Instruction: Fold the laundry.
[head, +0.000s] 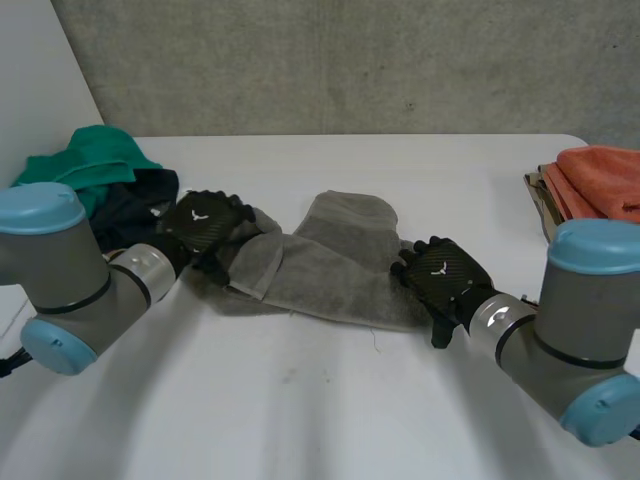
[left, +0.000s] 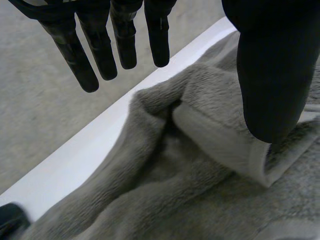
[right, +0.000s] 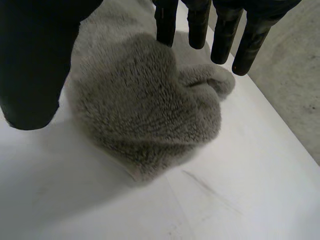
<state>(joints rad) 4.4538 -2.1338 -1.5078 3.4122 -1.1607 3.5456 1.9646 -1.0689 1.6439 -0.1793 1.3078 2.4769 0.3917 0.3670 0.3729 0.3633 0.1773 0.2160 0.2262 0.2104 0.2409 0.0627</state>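
Note:
A grey towel (head: 330, 255) lies crumpled across the middle of the white table (head: 300, 410). My left hand (head: 205, 222) hovers over its left end, where the cloth (left: 165, 190) is bunched with a hemmed edge folded up under the palm. The fingers (left: 125, 40) and thumb (left: 272, 75) are straight and apart, holding nothing. My right hand (head: 440, 275) is at the towel's right end. There its straight fingers (right: 225, 30) and thumb (right: 35, 60) spread above a rounded lump of towel (right: 145, 115), clear of it.
A pile of green cloth (head: 95, 160) and dark cloth (head: 140, 205) sits at the back left, just behind my left hand. Folded orange cloth (head: 605, 180) on beige cloth (head: 545, 200) lies at the right edge. A grey wall stands behind the table.

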